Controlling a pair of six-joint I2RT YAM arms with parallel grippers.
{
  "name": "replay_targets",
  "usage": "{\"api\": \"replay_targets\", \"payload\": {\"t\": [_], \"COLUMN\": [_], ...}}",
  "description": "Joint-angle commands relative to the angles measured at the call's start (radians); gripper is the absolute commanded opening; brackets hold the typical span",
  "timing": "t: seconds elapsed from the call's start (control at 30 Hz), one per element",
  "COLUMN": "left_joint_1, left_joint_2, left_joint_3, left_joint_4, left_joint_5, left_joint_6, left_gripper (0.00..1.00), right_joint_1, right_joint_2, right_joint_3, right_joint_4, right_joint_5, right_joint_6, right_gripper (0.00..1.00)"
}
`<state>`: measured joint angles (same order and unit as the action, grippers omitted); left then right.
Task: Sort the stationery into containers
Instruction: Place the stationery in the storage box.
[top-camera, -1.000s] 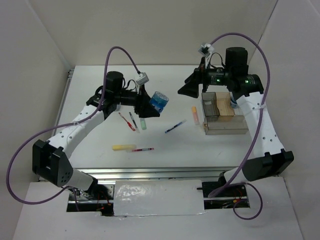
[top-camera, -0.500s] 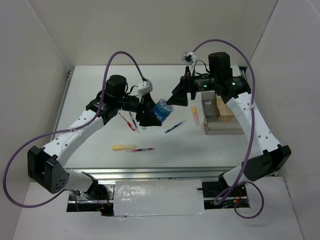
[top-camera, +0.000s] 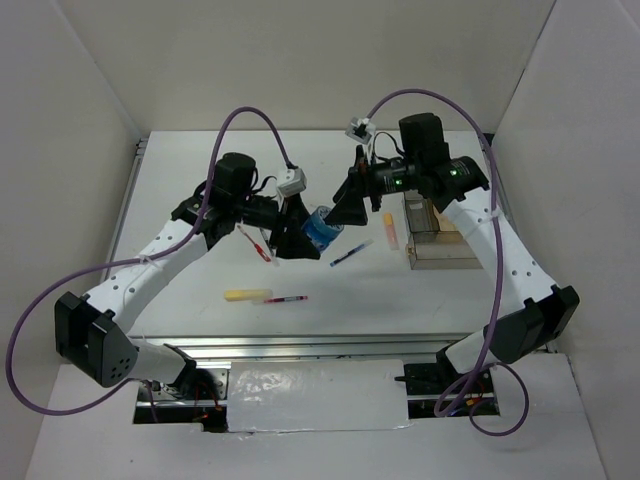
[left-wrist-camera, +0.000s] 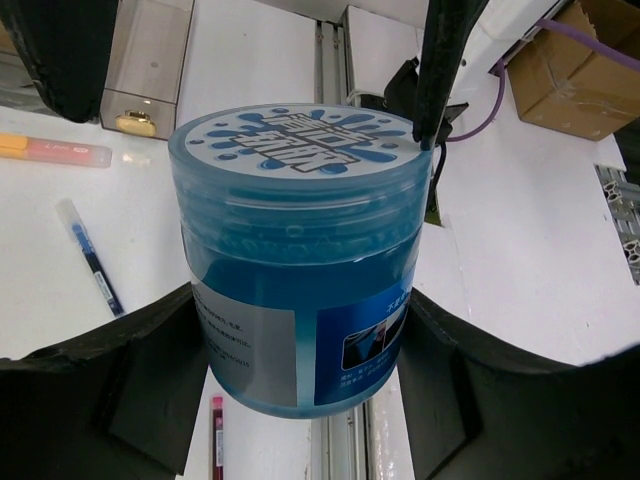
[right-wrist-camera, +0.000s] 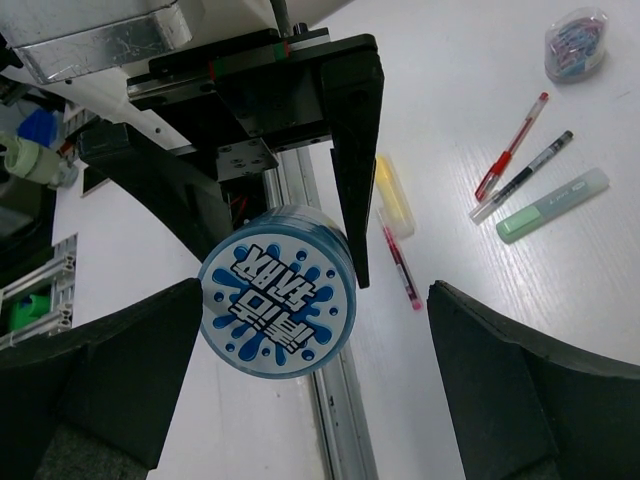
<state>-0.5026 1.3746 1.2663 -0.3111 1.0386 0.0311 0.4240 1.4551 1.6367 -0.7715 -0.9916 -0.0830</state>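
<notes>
Stationery job, and I read this as a handover. The blue tub (top-camera: 320, 230) hangs mid-frame in the top view, pinched round its lower body by the left claw (top-camera: 300, 236), with the lid end aimed at the right claw (top-camera: 350, 205). The right claw is spread wide. In its wrist view the fingers sit either side of the lid, and one fingertip looks right at the lid rim; can't tell if it's touching.

To do it well, I'd:
- Bring the right claw in straight along the tub's axis, centred on the lid.
- Close across the full width on the upper half, clear of the left fingers so the pads don't clash.
- Hold the left pinch until the right grip is firm, since the plastic and label look slick and could slip.
- Carry it to the box (top-camera: 445, 245) at the right of the top view.

The tub looks wide vs the compartments, so the fit is unclear from here. A blue pen (top-camera: 350, 252) lies just below, so I want no drop there.
</notes>
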Motion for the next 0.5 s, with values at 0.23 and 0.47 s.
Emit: {"api": "replay_targets", "payload": {"t": [0.23, 0.47], "left_joint_1": [-0.004, -0.004], "left_joint_2": [-0.009, -0.005], "left_joint_3": [0.062, 0.065], "left_joint_4": [0.076, 0.092], "left_joint_5": [0.005, 0.011], "left_joint_6": [0.05, 0.033], "left_gripper": [0.22, 0.22], "right_joint_1": [0.035, -0.027], "right_joint_2": [-0.027, -0.025], "right_joint_3": [-0.032, -0.038], "right_joint_4": [-0.046, -0.008], "right_joint_5": [-0.09, -0.159], "right_joint_6": [0.018, 0.081], "right_gripper": [1.0, 1.0]}}
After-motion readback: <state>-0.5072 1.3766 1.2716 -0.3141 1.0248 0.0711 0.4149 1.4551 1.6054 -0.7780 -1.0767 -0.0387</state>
